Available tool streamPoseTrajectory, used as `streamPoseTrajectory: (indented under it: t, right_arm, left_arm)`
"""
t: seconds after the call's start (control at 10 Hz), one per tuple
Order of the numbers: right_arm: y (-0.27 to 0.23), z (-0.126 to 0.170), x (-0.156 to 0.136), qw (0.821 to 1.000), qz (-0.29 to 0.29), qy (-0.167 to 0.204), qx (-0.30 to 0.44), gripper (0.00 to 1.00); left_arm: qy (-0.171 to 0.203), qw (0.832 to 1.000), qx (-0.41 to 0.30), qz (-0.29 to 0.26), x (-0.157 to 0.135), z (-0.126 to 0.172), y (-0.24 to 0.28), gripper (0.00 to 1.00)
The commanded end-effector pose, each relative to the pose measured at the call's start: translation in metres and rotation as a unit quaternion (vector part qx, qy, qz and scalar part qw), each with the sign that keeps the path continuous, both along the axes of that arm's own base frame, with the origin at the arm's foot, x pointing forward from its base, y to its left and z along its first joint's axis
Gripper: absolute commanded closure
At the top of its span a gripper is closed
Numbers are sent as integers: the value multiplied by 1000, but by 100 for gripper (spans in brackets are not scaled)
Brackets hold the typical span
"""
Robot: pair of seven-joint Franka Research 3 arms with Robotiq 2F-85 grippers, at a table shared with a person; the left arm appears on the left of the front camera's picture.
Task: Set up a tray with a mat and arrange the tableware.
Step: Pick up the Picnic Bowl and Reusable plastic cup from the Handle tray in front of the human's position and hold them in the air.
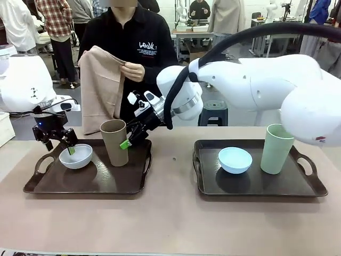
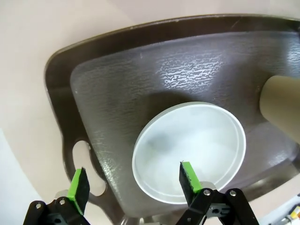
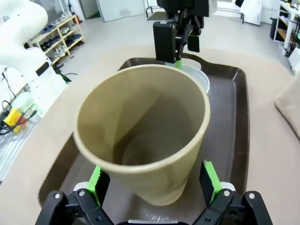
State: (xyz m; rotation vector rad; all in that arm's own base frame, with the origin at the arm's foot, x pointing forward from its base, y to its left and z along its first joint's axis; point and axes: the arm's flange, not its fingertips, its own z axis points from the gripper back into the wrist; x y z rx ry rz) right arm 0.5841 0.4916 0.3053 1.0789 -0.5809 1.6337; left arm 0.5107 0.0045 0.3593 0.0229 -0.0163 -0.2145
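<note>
On the left dark brown tray (image 1: pixel 80 191) stand a white bowl (image 1: pixel 75 156) and a tan-brown cup (image 1: pixel 114 142). My left gripper (image 1: pixel 61 146) hangs open over the bowl's left rim. In the left wrist view, one finger (image 2: pixel 189 178) is over the inside of the bowl (image 2: pixel 190 150) and the other over the tray (image 2: pixel 117 84). My right gripper (image 1: pixel 127 140) reaches across and stands open around the cup (image 3: pixel 140 136), pads (image 3: pixel 211 180) on either side about halfway up. A person holds up a beige mat (image 1: pixel 101 88) behind the table.
The right tray (image 1: pixel 256 196) carries a light blue bowl (image 1: pixel 235 159) and a pale green cup (image 1: pixel 276 149). My right arm (image 1: pixel 250 85) spans the table's middle. The left gripper (image 3: pixel 180 40) shows beyond the cup in the right wrist view.
</note>
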Motion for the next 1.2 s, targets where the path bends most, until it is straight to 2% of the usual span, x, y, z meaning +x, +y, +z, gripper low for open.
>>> streamPoseTrajectory:
  t: [0.0,0.2,0.4,0.5,0.6,0.7,0.8,0.9,1.0,1.1]
  right_arm:
    - [23,-9,14,1000,12,-13,10,0]
    - [35,-14,13,1000,22,-8,18,0]
    - [45,-16,15,998,32,-21,39,0]
    - [47,-17,14,997,42,-36,52,58]
    - [48,-18,14,997,47,-32,53,58]
    - [47,-18,15,997,46,-33,50,100]
    - [46,-15,15,997,46,-37,49,64]
    - [45,-13,14,997,48,-40,49,100]
    - [43,-10,13,997,48,-43,48,100]
    - [40,-8,13,997,47,-45,48,100]
  left_arm:
    - [7,1000,1,-6,-1,-3,-1,0]
    - [14,1000,-6,-4,-1,-5,0,0]
    - [20,1000,-20,-5,0,-8,-1,0]
    - [25,999,-42,-7,2,-11,1,56]
    - [29,998,-56,1,3,-11,4,56]
    - [28,997,-66,7,3,-9,7,100]
    - [26,997,-70,9,2,-5,9,100]
    - [24,997,-69,11,2,-3,9,100]
    - [22,998,-65,12,2,-1,8,81]
    - [16,998,-64,16,3,0,8,90]
